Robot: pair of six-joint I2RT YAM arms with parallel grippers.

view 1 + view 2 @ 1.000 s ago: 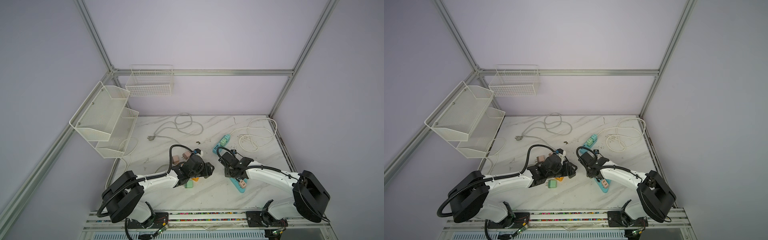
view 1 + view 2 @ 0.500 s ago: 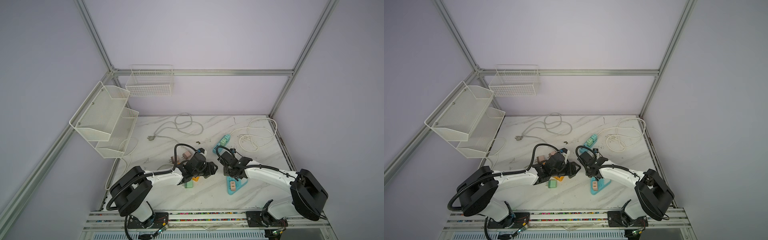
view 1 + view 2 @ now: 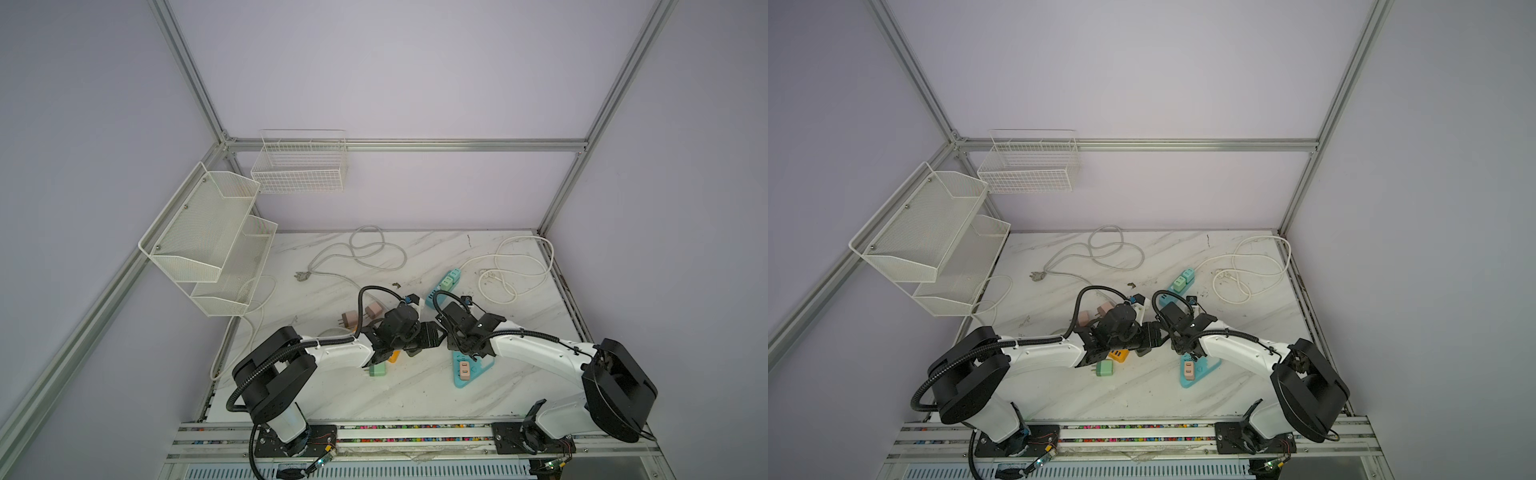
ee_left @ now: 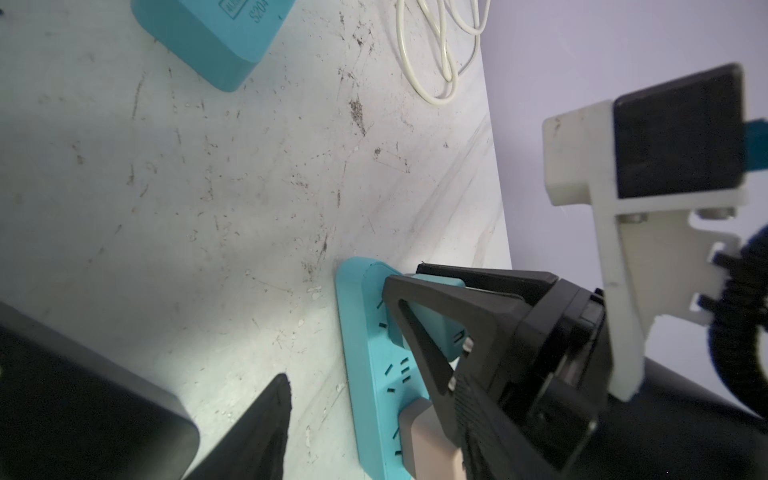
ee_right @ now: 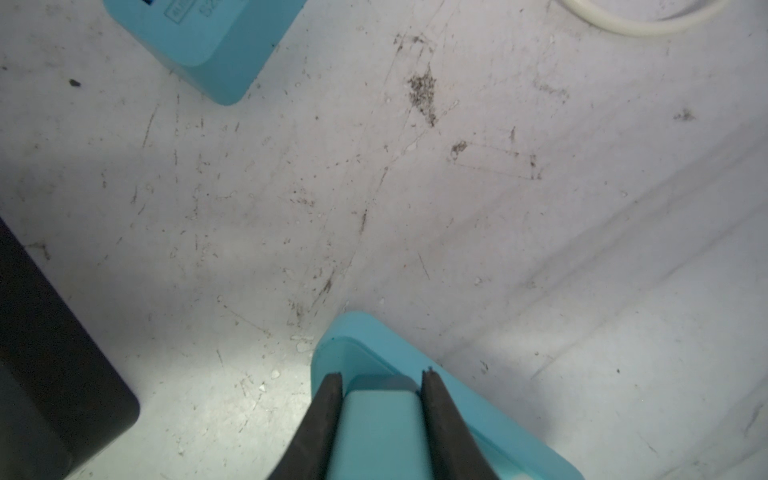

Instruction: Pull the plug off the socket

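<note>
The teal plug [image 5: 380, 432] is seated in its socket, and the right arm has it! Widest first: the marble table [image 3: 374, 399] carries a teal power strip [image 3: 484, 366] lying on the right arm's side. The strip's long axis runs from under that arm's tool back toward the front rail [image 3: 415, 428]. A pale pink plug [image 3: 464, 370] stands in the end nearer the rail. The teal plug sits at the opposite, far end of the strip. It is hidden beneath the arm in both top views but plain to both wrist cameras. The right gripper [image 5: 380, 376] comes at it from above, and its two black fingers [image 5: 328, 415] press on the plug's opposite flanks, a firm pinch with the body filling the gap. So the plug lies dead between those fingers, and nothing separates grip from target. By my reading, the pull has to go straight off the strip's face, up and away from the table. Any sideways lean would bind the pins. The strip looks light and loose on the marble, so it may well ride up with the plug. Over on the other side, the left gripper [image 3: 430, 337] hovers just beside that same end of the strip, jaws apart and empty. It is the arm best placed to pin the strip down.
</note>
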